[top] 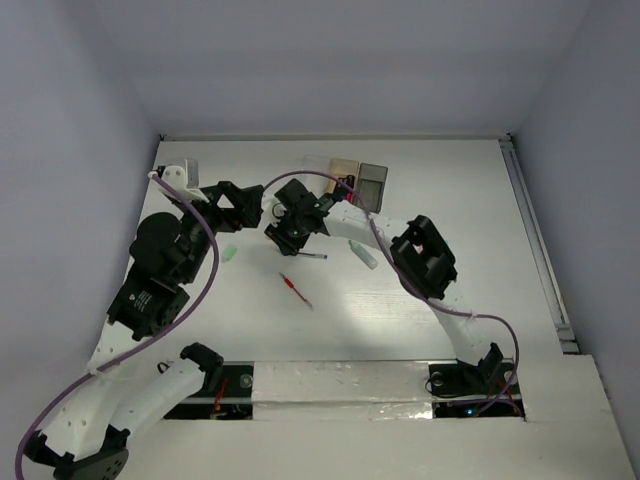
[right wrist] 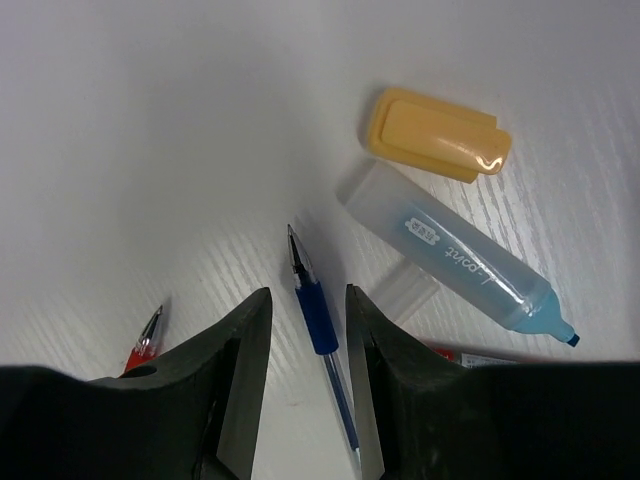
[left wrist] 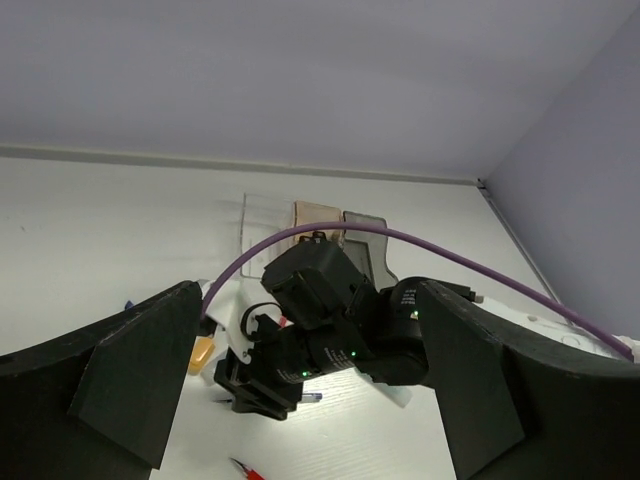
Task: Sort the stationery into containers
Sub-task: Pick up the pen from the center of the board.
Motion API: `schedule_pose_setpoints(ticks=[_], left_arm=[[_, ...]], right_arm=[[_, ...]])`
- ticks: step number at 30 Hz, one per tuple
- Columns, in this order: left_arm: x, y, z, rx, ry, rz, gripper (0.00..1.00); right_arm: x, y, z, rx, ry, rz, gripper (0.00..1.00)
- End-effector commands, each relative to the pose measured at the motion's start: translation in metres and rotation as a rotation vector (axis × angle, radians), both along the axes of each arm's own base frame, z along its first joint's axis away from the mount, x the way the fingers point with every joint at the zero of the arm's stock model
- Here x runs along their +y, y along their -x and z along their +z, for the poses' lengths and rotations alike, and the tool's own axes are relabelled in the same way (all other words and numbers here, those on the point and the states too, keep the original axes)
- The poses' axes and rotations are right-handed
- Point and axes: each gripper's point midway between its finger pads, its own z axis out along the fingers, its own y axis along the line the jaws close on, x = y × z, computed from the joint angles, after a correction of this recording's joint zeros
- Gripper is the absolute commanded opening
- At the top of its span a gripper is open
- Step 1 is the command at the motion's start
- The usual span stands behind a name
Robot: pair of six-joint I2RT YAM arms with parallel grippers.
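Right jaws: blue pen between; red pen just outside left; light-blue highlighter and orange cap crowd right; bare table ahead-left, apparently passable.

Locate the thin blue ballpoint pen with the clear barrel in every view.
Top external: the thin blue ballpoint pen lies mid-table, just right of the right gripper.
Left wrist: only its end shows, lower centre, beside that gripper.
Right wrist: bottom centre, between the open fingers.
Shared landmark: the right gripper.
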Motion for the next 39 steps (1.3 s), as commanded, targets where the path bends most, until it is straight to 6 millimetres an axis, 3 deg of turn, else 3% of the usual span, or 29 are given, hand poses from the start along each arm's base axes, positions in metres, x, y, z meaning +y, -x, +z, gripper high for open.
schedule_pose_setpoints(ticks=[1,10,15,18,22,26,27,29,30,31,35,38,39], left_arm=[[-0.001,0.001,0.007,-0.033,0.006,-0.012,0.85],[0.000,0.001,0.006,-0.028,0.015,-0.007,0.85],[0.004,0.002,0.007,-0.025,0.021,0.016,0.85],[0.008,0.003,0.000,-0.005,0.029,0.032,0.84],[0.019,0.009,-0.011,0.019,0.049,0.074,0.82],[0.021,0.011,-0.036,0.067,0.080,0.095,0.80],[0.020,0.011,-0.041,0.085,0.105,0.093,0.80],[0.018,0.012,-0.055,0.113,0.117,0.086,0.80],[0.015,0.015,-0.063,0.135,0.133,0.075,0.79],[0.014,0.017,-0.061,0.134,0.150,0.064,0.78],[0.000,0.023,-0.083,0.184,0.193,-0.010,0.73],[-0.018,0.025,-0.101,0.231,0.211,-0.087,0.68],[-0.025,0.026,-0.098,0.221,0.225,-0.128,0.67]], right_arm=[[0.005,-0.004,-0.002,-0.034,0.029,0.013,0.42],[-0.001,0.002,-0.020,-0.021,0.073,0.012,0.35],[0.000,0.003,-0.020,-0.022,0.060,0.006,0.12],[0.007,0.000,-0.004,-0.050,0.007,0.001,0.05],[0.019,-0.008,0.038,-0.118,-0.106,-0.012,0.03],[0.027,-0.009,0.111,-0.196,-0.269,-0.039,0.02],[0.025,-0.007,0.137,-0.220,-0.314,-0.053,0.02],[0.027,-0.005,0.168,-0.223,-0.404,-0.093,0.01],[0.018,-0.011,0.190,-0.218,-0.466,-0.150,0.01],[0.015,-0.013,0.200,-0.213,-0.496,-0.171,0.01],[0.005,-0.021,0.239,-0.116,-0.660,-0.279,0.00],[0.009,-0.013,0.267,-0.014,-0.779,-0.308,0.00],[0.010,-0.010,0.275,0.005,-0.808,-0.307,0.00]])
